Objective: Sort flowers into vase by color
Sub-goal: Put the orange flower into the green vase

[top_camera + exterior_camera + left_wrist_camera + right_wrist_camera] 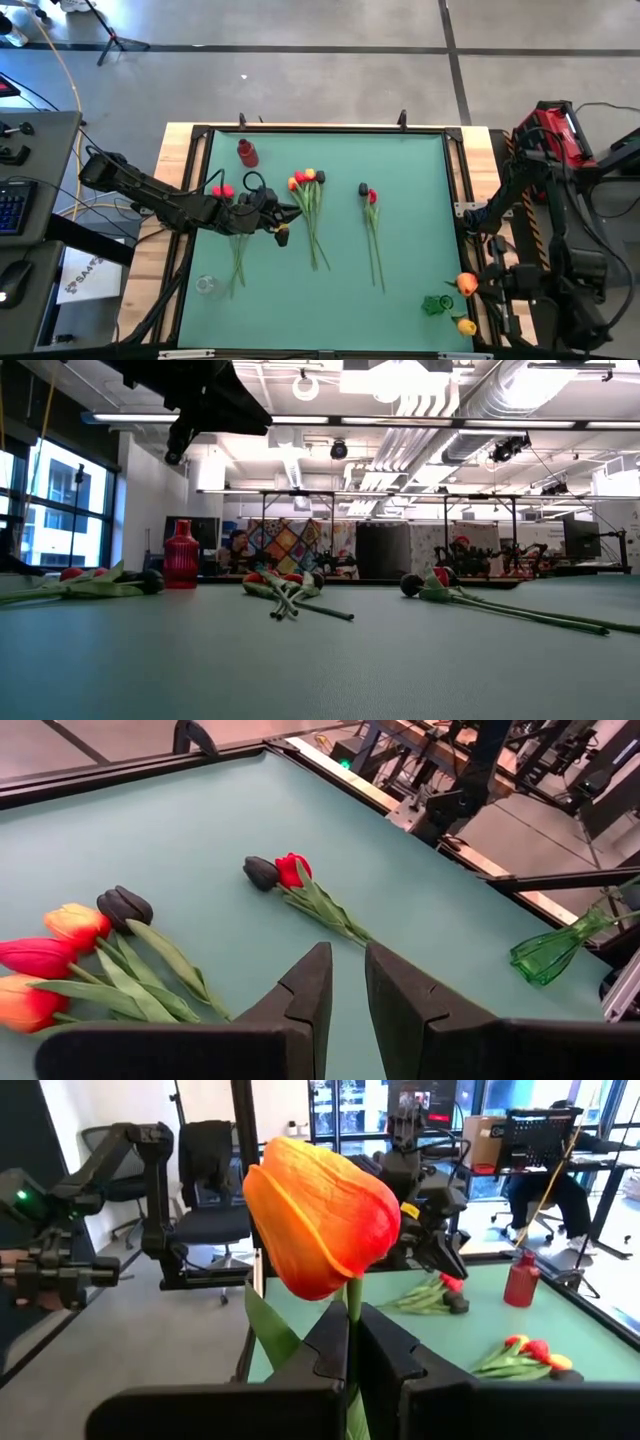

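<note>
My right gripper [352,1325] stands at the table's right edge, shut on an orange tulip [467,283]. My left gripper [348,970] hovers over the mat between two bunches, its fingers a little apart with nothing between them. A bunch with red heads [224,190] lies at the left. A red, orange and black bunch [305,180] lies in the middle. A black and red pair [368,194] lies to the right. All three bunches lie flat on the mat. A red vase [247,152] stands at the far left, and a green vase [435,305] at the near right. My right gripper pinches the orange tulip's stem [352,1295] between its two fingers, just below the head. The head [320,1215] stands upright above the fingers, clear of the table. A green leaf [270,1330] hangs beside the fingers; the lower stem is hidden by the gripper.
A clear glass vase [205,285] stands near the front left corner. A yellow flower head [466,326] shows beside the green vase at the near right edge. The dark frame [320,128] borders the mat. Bare mat lies along the near edge.
</note>
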`<state>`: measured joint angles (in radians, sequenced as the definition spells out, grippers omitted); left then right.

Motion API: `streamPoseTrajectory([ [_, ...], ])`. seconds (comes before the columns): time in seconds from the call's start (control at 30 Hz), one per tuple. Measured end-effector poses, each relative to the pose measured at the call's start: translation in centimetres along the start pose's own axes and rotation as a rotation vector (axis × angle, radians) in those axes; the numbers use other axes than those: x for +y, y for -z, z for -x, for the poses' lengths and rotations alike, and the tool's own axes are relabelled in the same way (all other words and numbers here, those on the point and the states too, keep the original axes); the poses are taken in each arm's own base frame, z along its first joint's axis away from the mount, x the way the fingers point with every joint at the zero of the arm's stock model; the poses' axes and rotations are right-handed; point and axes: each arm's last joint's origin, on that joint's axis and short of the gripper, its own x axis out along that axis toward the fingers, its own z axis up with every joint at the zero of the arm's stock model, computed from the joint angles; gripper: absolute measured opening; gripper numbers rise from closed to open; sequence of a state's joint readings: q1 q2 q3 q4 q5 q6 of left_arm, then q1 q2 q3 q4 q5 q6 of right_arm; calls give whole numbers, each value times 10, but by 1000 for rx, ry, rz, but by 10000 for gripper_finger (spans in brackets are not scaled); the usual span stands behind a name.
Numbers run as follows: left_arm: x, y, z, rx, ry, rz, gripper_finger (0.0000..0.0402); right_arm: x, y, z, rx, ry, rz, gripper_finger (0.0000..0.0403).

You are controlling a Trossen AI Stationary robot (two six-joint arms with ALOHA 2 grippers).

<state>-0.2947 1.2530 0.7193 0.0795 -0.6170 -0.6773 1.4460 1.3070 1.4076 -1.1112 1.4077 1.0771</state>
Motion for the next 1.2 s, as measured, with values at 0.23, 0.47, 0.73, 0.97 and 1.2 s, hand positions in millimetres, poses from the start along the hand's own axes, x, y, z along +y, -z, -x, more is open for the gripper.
streamPoseTrajectory([
  [0.23, 0, 0, 0, 2, 2, 0, 51, -2, 10, -1, 15, 22, -62, 0],
  [0.47, 0, 0, 0, 1, 0, -15, 51, 1, 9, -1, 7, 19, -94, 0],
  [0.73, 0, 0, 0, -4, -7, -18, 51, -5, -6, 1, -42, 28, -58, 0],
  [0.97, 0, 0, 0, -3, -8, -19, 51, -4, 2, -1, -34, 33, -66, 0],
  [1.2, 0, 0, 0, -2, -9, -21, 51, 0, 29, -5, 17, 18, -101, 0],
])
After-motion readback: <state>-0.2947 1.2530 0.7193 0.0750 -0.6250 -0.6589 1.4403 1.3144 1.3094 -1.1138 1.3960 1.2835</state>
